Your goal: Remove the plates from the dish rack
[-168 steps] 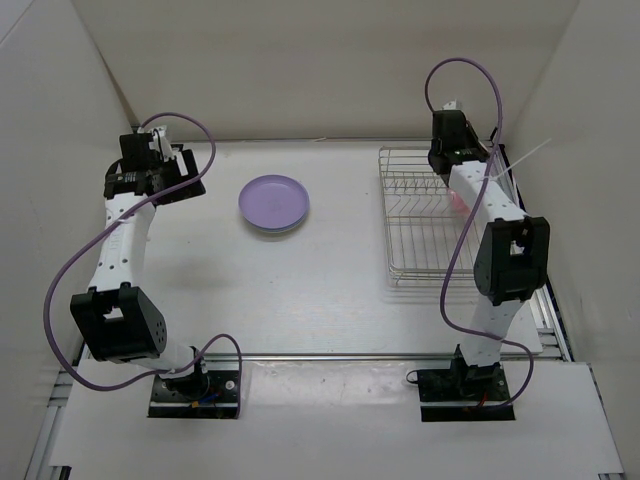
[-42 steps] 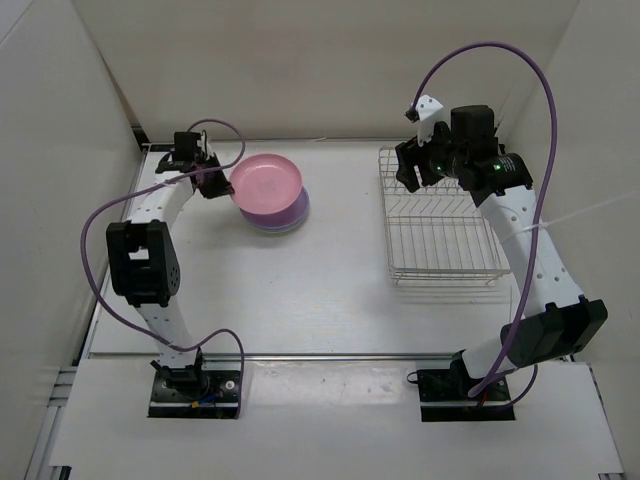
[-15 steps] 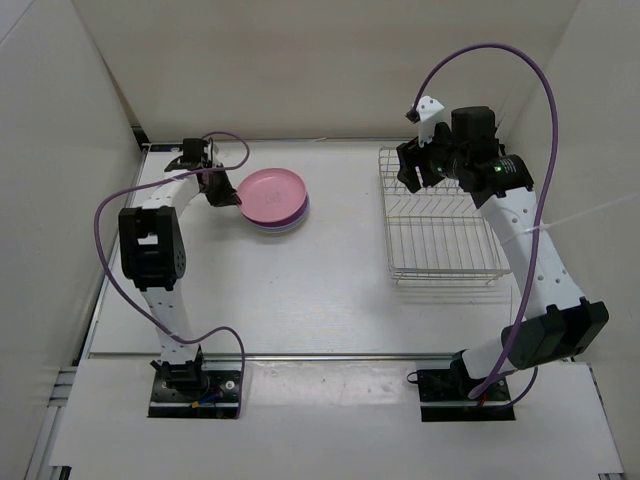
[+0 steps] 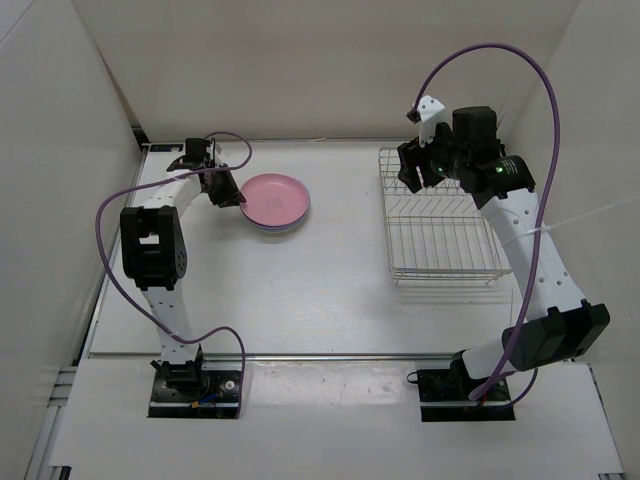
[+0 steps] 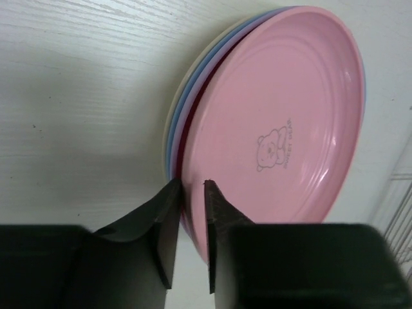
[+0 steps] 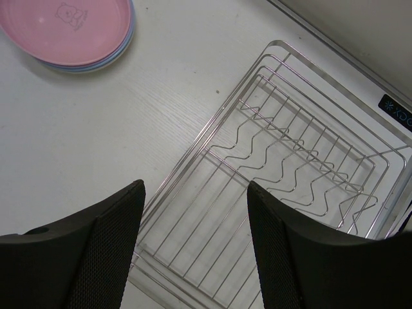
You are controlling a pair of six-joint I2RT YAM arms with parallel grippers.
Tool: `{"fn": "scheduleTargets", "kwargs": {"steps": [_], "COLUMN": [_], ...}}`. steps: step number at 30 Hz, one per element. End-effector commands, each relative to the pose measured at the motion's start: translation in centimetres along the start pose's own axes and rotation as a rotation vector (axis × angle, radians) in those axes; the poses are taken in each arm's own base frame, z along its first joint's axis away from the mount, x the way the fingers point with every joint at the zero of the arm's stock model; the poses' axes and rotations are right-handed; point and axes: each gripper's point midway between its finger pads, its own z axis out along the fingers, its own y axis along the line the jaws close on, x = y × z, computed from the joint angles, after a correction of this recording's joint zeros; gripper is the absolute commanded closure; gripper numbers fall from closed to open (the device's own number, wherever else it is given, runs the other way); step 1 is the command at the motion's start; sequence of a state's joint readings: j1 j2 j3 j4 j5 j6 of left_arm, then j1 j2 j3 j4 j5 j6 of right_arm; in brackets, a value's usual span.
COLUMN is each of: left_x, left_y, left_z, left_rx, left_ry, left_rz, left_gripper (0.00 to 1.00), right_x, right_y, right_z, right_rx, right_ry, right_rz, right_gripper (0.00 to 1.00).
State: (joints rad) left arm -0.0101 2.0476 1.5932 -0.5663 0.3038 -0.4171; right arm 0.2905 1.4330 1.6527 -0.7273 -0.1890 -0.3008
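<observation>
I see a round pink plastic plate [image 5: 283, 129], faint bear print, over a light purple plate [image 5: 195, 96] and blue plate [image 5: 174, 138]. The wire rack [image 4: 441, 228] is silver.

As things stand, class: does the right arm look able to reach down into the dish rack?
Probably yes: the right gripper hangs open above the dish rack, whose slots hold nothing, and nothing lies between the two.

White arm links [image 4: 532, 255], black joint housings [image 4: 150, 250], looping purple cables [image 4: 500, 48], black base plates [image 4: 195, 388].
</observation>
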Motion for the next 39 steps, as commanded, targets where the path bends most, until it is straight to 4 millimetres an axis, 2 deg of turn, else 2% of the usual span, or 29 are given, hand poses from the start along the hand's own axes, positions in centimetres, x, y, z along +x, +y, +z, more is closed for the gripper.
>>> {"fn": "scheduleTargets", "kwargs": {"steps": [1, 2, 3, 5, 7, 18, 19, 20, 21, 22, 24, 28, 30, 31, 32, 33, 34, 35, 36, 39], "left_x": [-1.6, -1.6, -1.2, -1.1, -0.9, 0.0, -0.1, -0.4, -0.7, -0.9, -1.6, -2.7, -3.1, -3.1, -3.4, -3.3, -3.5, -3.3, -3.3, -2.3], "left_y": [-2.2, -2.2, -2.0, -2.0, -1.9, -1.8, -1.6, -1.7, -2.0, -1.5, -1.9, -2.9, -2.7, -2.3, -2.0, -1.5, -0.6, 0.0, 0.9, 4.4], "left_z": [-1.7, -1.7, -1.6, -1.8, -1.8, -2.0, -2.0, -2.5, -3.4, -3.9, -5.1, -8.8, -10.2, -11.7, -12.7, -13.5, -15.5, -16.3, -17.1, -19.9], "left_rx": [0.059, 0.059, 0.055, 0.055, 0.056, 0.068, 0.056, 0.053, 0.049, 0.044, 0.059, 0.093, 0.06, 0.04, 0.025, 0.017, -0.002, -0.016, -0.044, -0.129], "left_ry": [-0.052, -0.052, -0.043, -0.043, -0.044, -0.029, -0.035, -0.052, -0.067, -0.075, -0.103, -0.161, -0.185, -0.196, -0.214, -0.219, -0.24, -0.237, -0.238, -0.209], "left_rz": [0.025, 0.025, 0.03, 0.031, 0.031, 0.048, 0.048, 0.066, 0.07, 0.074, 0.086, 0.147, 0.186, 0.213, 0.223, 0.225, 0.227, 0.225, 0.218, 0.195], "left_gripper": [0.66, 0.66, 0.59, 0.54, 0.42, 0.4, 0.27, 0.09, 0.02, 0.0, 0.0, 0.0, 0.0, 0.0, 0.0, 0.0, 0.0, 0.0, 0.0, 0.0], "right_x": [-1.2, -1.2, -1.2, -1.2, -1.2, -0.9, -0.7, 0.2, 0.1, 0.2, 0.6, 1.3, 1.4, 2.2, 2.3, 3.0, 3.6, 4.2, 4.9, 7.0], "right_y": [0.1, 0.1, 0.3, 0.3, 0.3, 0.5, 0.5, 0.5, 0.3, 0.3, 0.2, -2.4, -3.9, -5.7, -6.8, -8.7, -9.6, -10.3, -12.0, -14.0], "right_z": [-1.1, -1.1, -1.1, -1.1, -1.1, -1.3, -1.3, -0.9, -1.0, -0.8, -0.7, 0.1, 0.1, -0.3, -0.4, -1.1, -1.2, -1.6, -2.7, -4.2], "right_rx": [0.001, 0.001, -0.008, -0.008, -0.008, -0.011, -0.01, -0.006, 0.008, 0.009, 0.016, 0.095, 0.136, 0.189, 0.212, 0.259, 0.28, 0.3, 0.356, 0.43], "right_ry": [-0.051, -0.051, -0.054, -0.054, -0.054, -0.045, -0.048, -0.024, -0.033, -0.037, -0.025, 0.004, 0.006, 0.023, 0.023, 0.025, 0.032, 0.04, 0.045, 0.093], "right_rz": [-0.025, -0.025, -0.025, -0.025, -0.025, -0.023, -0.023, -0.017, -0.021, -0.022, 0.001, 0.092, 0.163, 0.209, 0.244, 0.29, 0.331, 0.358, 0.393, 0.44], "right_gripper": [0.32, 0.32, 0.32, 0.32, 0.32, 0.32, 0.3, 0.27, 0.18, 0.0, 0.0, 0.0, 0.0, 0.0, 0.0, 0.0, 0.0, 0.0, 0.0, 0.0]}}
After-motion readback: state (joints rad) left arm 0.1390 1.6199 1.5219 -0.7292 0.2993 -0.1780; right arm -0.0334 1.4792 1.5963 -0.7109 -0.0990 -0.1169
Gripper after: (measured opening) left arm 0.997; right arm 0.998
